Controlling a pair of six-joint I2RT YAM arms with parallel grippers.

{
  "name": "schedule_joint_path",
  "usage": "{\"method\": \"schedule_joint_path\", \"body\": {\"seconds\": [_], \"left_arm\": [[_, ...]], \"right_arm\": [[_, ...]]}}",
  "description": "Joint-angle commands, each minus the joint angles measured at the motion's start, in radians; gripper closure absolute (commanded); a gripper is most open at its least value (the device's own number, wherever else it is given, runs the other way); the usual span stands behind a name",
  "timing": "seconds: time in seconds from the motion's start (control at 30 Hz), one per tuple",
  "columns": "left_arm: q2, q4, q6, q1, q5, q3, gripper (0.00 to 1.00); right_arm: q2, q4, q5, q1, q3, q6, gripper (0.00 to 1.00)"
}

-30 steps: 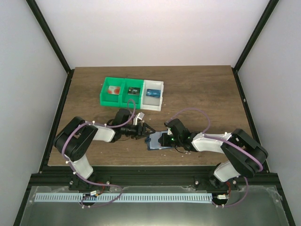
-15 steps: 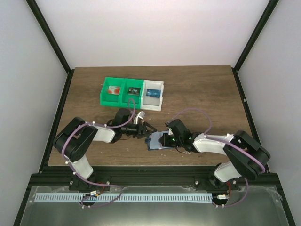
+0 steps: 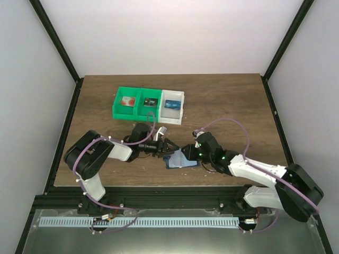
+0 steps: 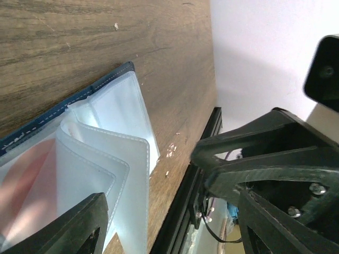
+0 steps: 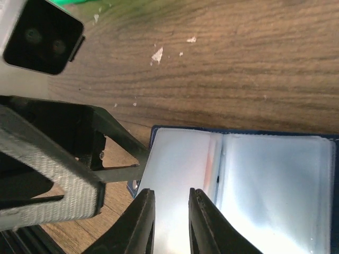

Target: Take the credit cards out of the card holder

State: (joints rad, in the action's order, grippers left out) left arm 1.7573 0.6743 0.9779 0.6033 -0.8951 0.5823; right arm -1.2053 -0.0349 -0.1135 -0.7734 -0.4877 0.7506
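Observation:
The card holder (image 3: 179, 159) lies open on the table, navy with pale clear pocket pages (image 5: 249, 180). A pink sliver of a credit card (image 5: 212, 159) shows at its fold, and a pinkish card shows through the pages in the left wrist view (image 4: 26, 182). My left gripper (image 3: 168, 146) is open wide at the holder's left edge, with its fingertips above that edge. My right gripper (image 5: 172, 225) hovers over the left pocket page, jaws a narrow gap apart and holding nothing; it sits at the holder's right in the top view (image 3: 189, 153).
A green bin (image 3: 117, 108) and a joined white bin (image 3: 171, 119) stand at the back of the table, with a red-spotted card (image 3: 127, 102) in the leftmost compartment. The table's near edge and black frame rail (image 4: 183, 211) run close by the holder.
My left gripper has stayed at the holder's left edge. My right arm has swung its elbow out to the right, and its gripper stays over the holder.

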Motion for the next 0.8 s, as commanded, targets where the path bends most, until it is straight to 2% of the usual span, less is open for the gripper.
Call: {"method": "schedule_joint_path", "body": {"seconds": [0.0,0.4,0.77], "left_arm": [[0.002,-0.04,-0.056,0.004,0.018,0.03,0.31],[-0.021,-0.275,-0.2,0.006,0.117,0.06,0.32],[-0.027,-0.14,-0.077,0.009,0.039,0.037,0.33]], "right_arm": [[0.054,0.038,0.06,0.002,0.028,-0.016,0.79],[0.032,0.073,0.034,0.125,0.056,-0.074,0.75],[-0.044,-0.008,-0.037,0.151,0.121,-0.031,0.75]]}}
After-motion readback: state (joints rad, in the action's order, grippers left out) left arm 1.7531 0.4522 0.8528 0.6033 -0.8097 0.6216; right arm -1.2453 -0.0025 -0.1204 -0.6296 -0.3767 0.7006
